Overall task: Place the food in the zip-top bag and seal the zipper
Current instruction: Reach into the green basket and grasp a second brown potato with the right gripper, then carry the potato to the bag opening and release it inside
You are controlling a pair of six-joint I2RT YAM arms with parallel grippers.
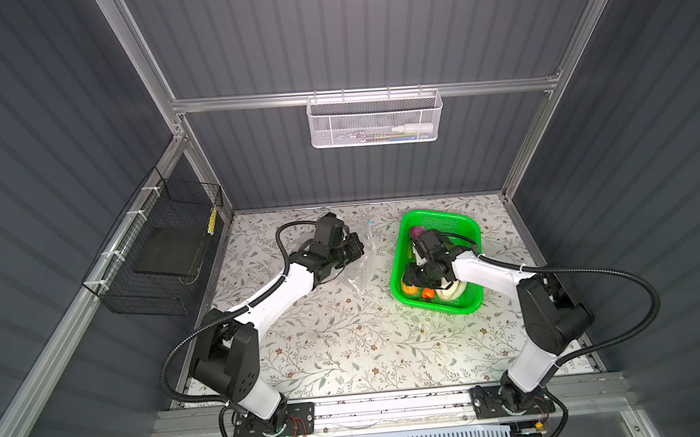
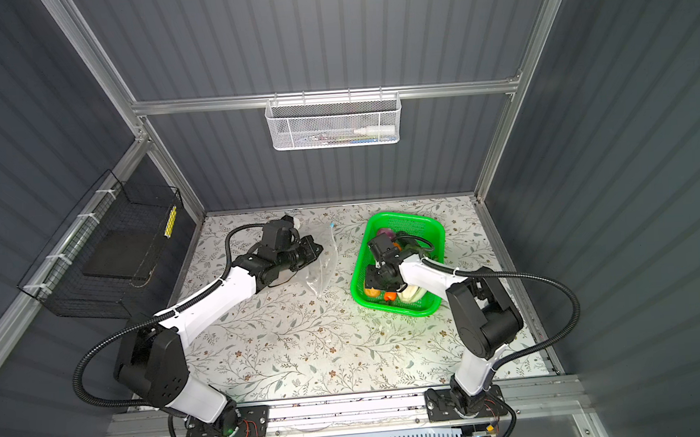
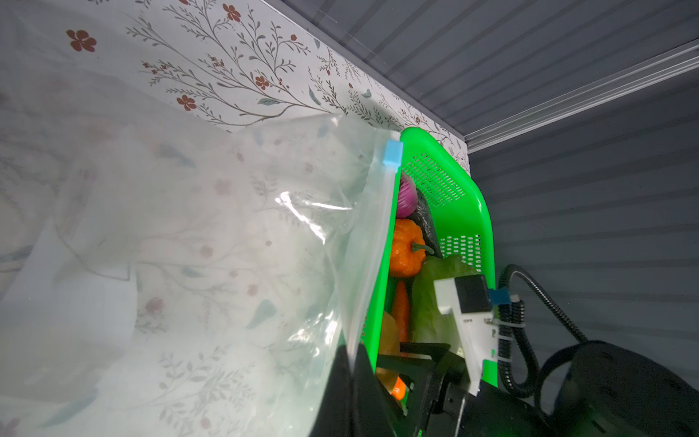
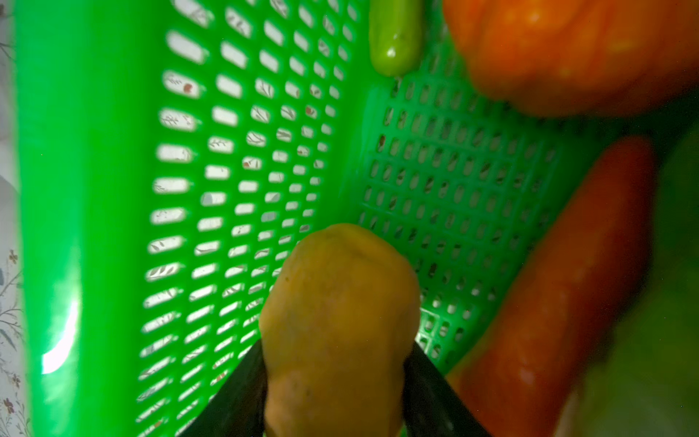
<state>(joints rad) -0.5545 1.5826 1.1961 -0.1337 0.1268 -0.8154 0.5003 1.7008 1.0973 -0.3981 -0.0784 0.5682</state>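
Note:
The zip-top bag (image 1: 359, 269) (image 2: 320, 271) hangs crinkled over the floral table, left of the green basket (image 1: 397, 266). My left gripper (image 3: 353, 359) (image 1: 360, 250) is shut on the zip-top bag's mouth edge (image 3: 367, 265). The light-blue slider (image 3: 393, 153) sits at the far end of the zipper. My right gripper (image 4: 334, 352) (image 1: 408, 284) is down inside the basket, with both fingers pressed against a tan-orange potato (image 4: 336, 321). The rest of the food lies around it: the purple onion (image 3: 406, 196), pumpkin (image 3: 406, 249), carrot (image 4: 567, 283), cabbage (image 3: 431, 306) and dark eggplant (image 3: 427, 223).
The green basket (image 2: 356, 277) stands at the back right of the table (image 1: 347, 344), close to the bag's mouth. A white mesh basket (image 1: 375, 118) hangs on the back wall. A black wire basket (image 1: 162, 247) hangs on the left wall.

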